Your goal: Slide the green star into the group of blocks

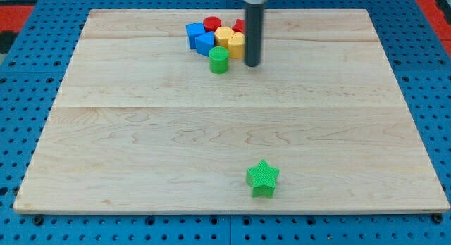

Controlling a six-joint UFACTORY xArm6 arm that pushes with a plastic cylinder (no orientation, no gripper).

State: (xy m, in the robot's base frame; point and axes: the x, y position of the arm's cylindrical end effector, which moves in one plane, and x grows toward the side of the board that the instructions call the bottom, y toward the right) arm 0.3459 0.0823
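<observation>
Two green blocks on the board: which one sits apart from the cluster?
The green star, alone near the view's bottom. The green cylinder touches the cluster at the view's top, just left of my tip.

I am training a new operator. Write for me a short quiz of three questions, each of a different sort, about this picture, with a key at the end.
1. True or false: the green star touches the group of blocks.
2. Multiple choice: my tip is
A. beside the green star
B. at the view's right of the group, near the green cylinder
C. at the view's bottom left corner of the table
3. Fill in: to reach the group, the star must slide toward the view's ____.

Key: 1 false, it lies apart near the view's bottom; 2 B; 3 top.
</observation>
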